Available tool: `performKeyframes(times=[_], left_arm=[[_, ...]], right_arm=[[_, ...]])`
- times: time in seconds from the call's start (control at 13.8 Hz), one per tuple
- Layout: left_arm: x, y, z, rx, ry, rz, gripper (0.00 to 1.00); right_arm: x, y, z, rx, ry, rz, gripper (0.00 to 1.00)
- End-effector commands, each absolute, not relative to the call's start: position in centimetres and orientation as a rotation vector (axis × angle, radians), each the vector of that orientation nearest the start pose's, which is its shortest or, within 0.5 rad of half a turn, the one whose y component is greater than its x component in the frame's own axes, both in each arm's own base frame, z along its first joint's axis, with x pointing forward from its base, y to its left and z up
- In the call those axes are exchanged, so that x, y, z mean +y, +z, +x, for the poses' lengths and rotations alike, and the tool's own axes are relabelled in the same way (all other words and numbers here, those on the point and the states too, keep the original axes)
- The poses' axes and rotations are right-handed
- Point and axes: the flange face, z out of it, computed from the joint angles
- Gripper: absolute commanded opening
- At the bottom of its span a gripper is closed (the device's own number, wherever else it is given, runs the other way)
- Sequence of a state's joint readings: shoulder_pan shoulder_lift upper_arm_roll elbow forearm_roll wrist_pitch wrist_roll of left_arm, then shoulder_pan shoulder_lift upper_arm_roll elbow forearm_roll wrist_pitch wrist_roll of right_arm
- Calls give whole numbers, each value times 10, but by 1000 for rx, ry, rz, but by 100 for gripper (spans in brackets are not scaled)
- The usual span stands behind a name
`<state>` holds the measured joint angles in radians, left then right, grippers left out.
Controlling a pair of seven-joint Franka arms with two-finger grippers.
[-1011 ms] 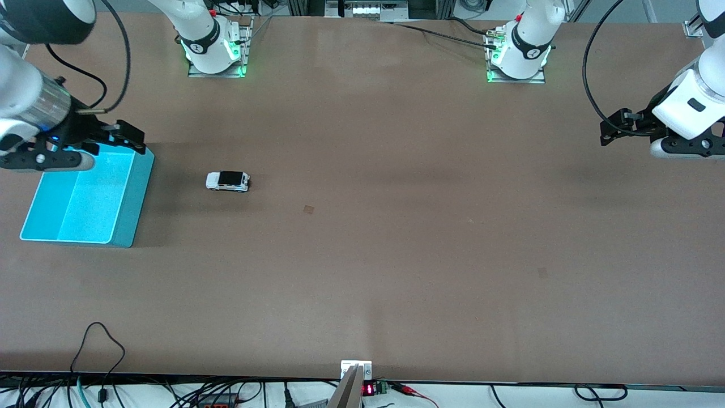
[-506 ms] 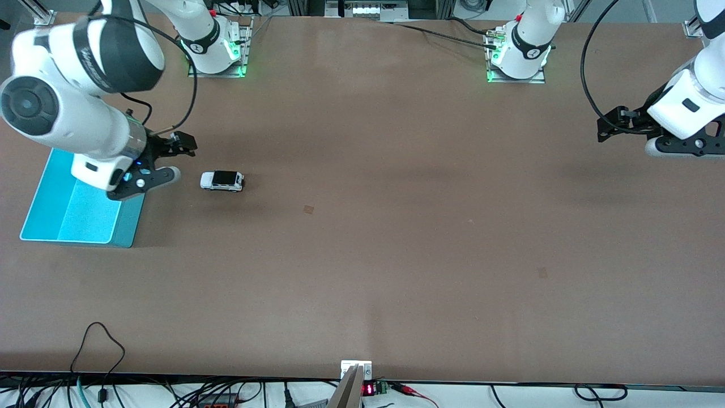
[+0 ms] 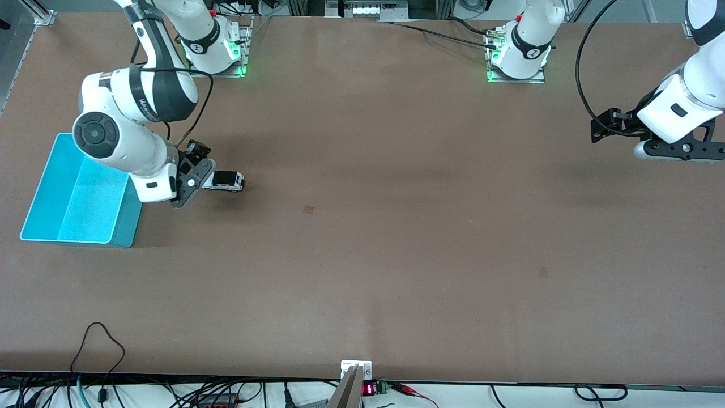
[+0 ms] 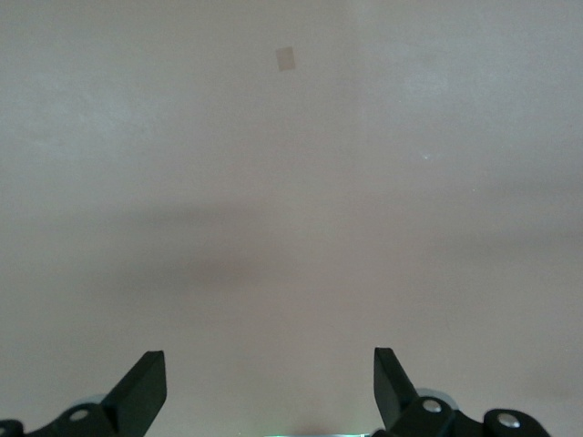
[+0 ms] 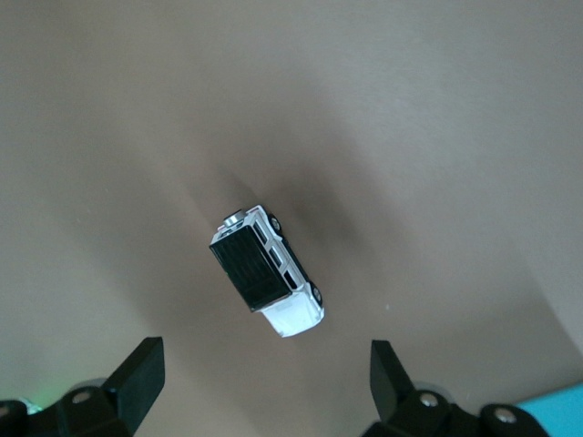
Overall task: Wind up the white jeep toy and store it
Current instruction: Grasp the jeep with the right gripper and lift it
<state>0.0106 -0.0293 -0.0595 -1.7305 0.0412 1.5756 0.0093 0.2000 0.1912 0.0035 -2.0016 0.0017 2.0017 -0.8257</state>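
The white jeep toy [image 3: 225, 181] stands on its wheels on the brown table, beside the turquoise bin [image 3: 42, 198]. In the right wrist view the jeep [image 5: 267, 271] shows its black roof, ahead of the fingertips and apart from them. My right gripper [image 3: 198, 168] is open and empty, well above the table near the jeep, not yet down at it. My left gripper [image 3: 601, 126] is open and empty, up over the left arm's end of the table, and waits there. Its wrist view shows only bare table between its fingers [image 4: 146, 387].
The bin is empty, and one corner of it [image 5: 556, 414] shows in the right wrist view. A small dark square mark [image 3: 308, 209] is on the table nearer the middle. Cables hang along the table edge nearest the front camera.
My right arm has swung from over the bin down toward the jeep, and its gripper is still well above the toy. The jeep shifted slightly toward the bin. The left gripper drifted a little.
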Motion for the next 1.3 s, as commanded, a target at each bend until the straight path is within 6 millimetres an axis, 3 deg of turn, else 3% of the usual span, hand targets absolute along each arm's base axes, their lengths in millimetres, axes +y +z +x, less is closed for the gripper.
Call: performKeyframes(times=[0.0,0.22,0.72,1.23], left_arm=[[-23,573,539,130,205,-3099,100],[-24,573,539,133,205,-3099,100],[-19,572,541,160,186,-3097,100],[-15,570,545,157,165,-3086,100]], right_arm=[[113,333,542,-1682,219,-2558,100],[112,301,526,-1841,146,-2469,100],[113,239,492,-1885,59,-2477,100],[125,205,478,-1941,-20,-2467,100]])
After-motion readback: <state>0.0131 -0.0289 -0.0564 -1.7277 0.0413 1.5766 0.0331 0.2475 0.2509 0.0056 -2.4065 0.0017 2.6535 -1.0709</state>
